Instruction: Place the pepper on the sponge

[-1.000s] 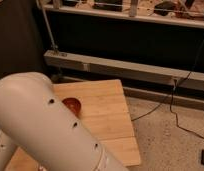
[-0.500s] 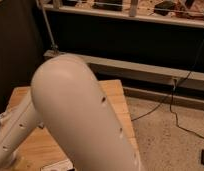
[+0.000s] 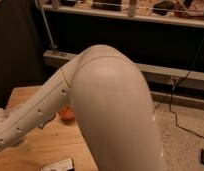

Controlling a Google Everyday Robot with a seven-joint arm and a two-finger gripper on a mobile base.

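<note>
End effector: in frame at the left, mostly hidden. The arm (image 3: 110,110) fills the middle of the camera view, its pale elbow casing uppermost. The lower link runs down to the left, hiding most of the end effector. Cannot tell whether it is open, closed or carrying anything.

Pepper: not visible. Sponge: not visible. Either may be behind the arm or outside the frame; cannot tell where they lie or whether they touch.

What does show:
- a sliver of a red-orange bowl (image 3: 67,114) on the desk (image 3: 50,145), just under the arm's lower link
- a whitish flat item with a dark edge at the bottom edge, too cropped to identify
- a cable (image 3: 181,97) on the speckled floor (image 3: 185,140) to the right

Step in hand (judgement): undetermined. This view would fit the arm reaching for the pepper, or swinging away with the pepper lying on the sponge.

Next move (judgement): nothing can be planned until the view clears enough to locate the pepper and the sponge.
</note>
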